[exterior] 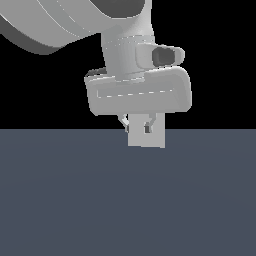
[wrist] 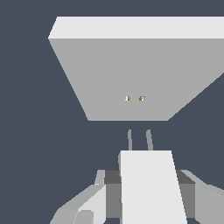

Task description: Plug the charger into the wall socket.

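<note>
In the wrist view the charger (wrist: 148, 173), a small white block, sits between my gripper's (wrist: 149, 189) fingers, which are shut on it. Two thin grey prongs (wrist: 149, 140) stick out of its front end. They point at the wall socket (wrist: 131, 65), a large flat white slab with two tiny yellowish holes (wrist: 134, 98) at its middle. Dark floor shows between the prong tips and the slab. In the exterior view my gripper (exterior: 137, 125) hangs just above the floor in front of a white slab shape (exterior: 146, 142); there I cannot tell the charger apart from it.
A flat dark blue-grey floor (exterior: 125, 200) fills the lower half of the exterior view, with black background above it. The arm's grey hand (exterior: 137, 95) and wrist take up the upper middle of that view.
</note>
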You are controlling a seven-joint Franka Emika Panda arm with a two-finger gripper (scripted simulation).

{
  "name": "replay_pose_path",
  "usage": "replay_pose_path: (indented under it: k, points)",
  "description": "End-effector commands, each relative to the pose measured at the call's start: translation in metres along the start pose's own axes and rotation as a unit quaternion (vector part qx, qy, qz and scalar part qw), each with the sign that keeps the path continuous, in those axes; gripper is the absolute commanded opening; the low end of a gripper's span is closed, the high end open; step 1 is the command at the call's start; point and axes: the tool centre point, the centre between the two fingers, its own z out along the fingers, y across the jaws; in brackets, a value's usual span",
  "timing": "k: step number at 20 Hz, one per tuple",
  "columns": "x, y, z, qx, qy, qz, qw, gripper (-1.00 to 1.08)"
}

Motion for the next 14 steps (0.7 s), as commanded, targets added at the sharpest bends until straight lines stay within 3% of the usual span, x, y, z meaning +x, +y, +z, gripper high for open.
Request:
replay_pose_path:
  k: [1,14]
  points:
    - [0.006,0.0,0.002,0.0,0.0,0.0,1.0,-1.0]
    - [0.041,0.0,0.021,-0.001,-0.001,0.002,1.0,-1.0]
